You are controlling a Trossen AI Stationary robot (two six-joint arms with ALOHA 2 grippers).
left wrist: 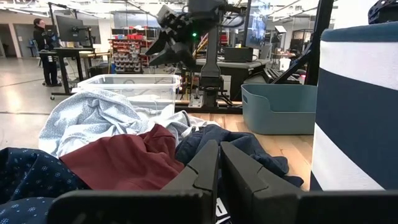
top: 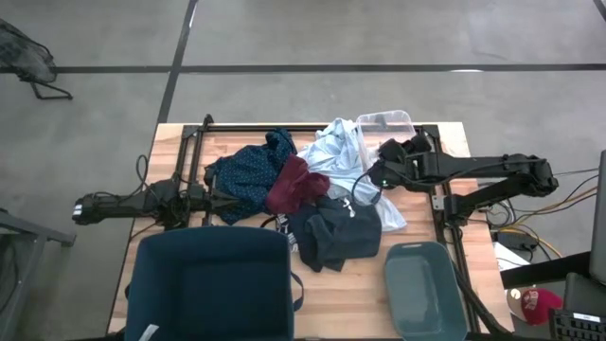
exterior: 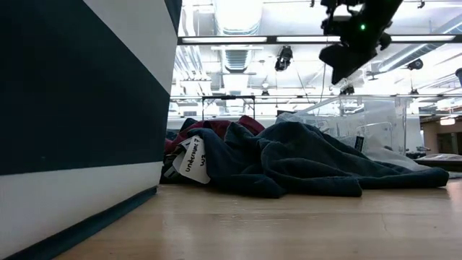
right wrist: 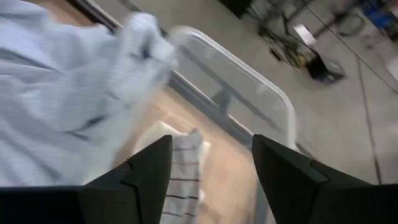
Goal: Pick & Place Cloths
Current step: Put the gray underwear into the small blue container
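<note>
Currently the right gripper (right wrist: 211, 180) hangs in the air above the clear plastic bin (top: 385, 120) at the far edge of the table (top: 341, 294). Its two fingers stand well apart with nothing between them. Directly below the gap, in the right wrist view, lies a small grey-white striped sock (right wrist: 181, 177); whether it rests inside the clear bin or just beside it cannot be told. The pale blue-white shirt (top: 336, 147) is draped against the bin's near side and spreads toward the table's middle.

Left gripper (left wrist: 219, 163) hangs in the air at the table's left side, fingers pressed together, holding nothing, pointing at the pile. Navy dotted shirt (top: 248, 175) lies just beyond its tips. Maroon piece (top: 295, 187) overlaps the navy shirt's right edge and touches the pale shirt. Black printed garment (top: 333, 234) lies nearer the front edge, touching the maroon piece; a white label shows on it in the low view.

Dark blue fabric bin (top: 208, 284) stands at the front left of the table, upright, just beside the black garment. Teal plastic tub (top: 426, 289) stands at the front right, apart from the pile. A person (left wrist: 45, 46) stands at a desk in the room far behind.
</note>
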